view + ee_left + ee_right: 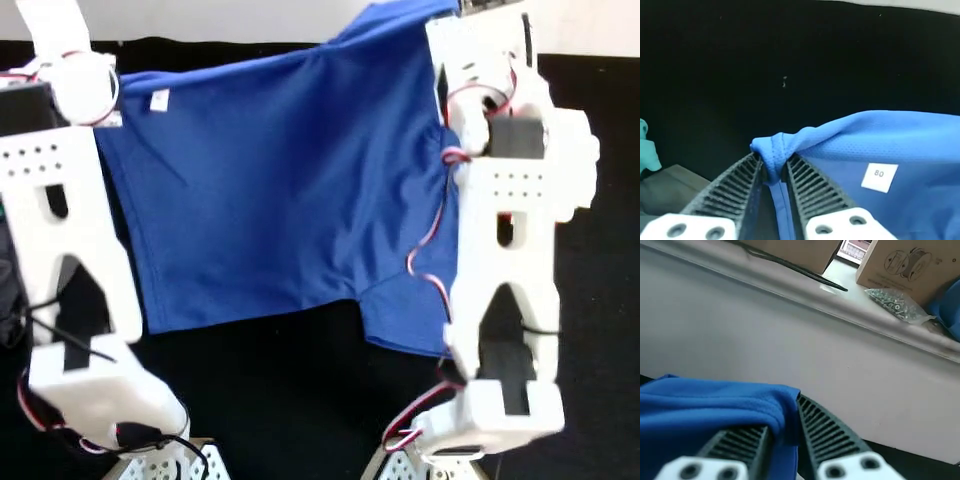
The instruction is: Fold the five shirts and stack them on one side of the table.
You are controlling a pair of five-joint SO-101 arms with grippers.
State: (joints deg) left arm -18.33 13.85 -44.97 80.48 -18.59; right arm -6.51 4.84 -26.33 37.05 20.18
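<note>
Above dark table (300, 400), left fingers (735, 185) pinching blue shirt (290, 190) — right fingers (825, 432) likewise.

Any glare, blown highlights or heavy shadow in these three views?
High view: the white arms read very bright against the black table; the blue shirt is evenly lit, with soft crease shading only. Left wrist view: the table is almost featureless dark, and the shirt darkens between the left fingers. Right wrist view: the pale wall is flatly lit with no hard shadows; the clear bag glints.

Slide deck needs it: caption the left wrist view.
Left gripper pinches a bunched edge of the blue shirt over the black table.
</note>
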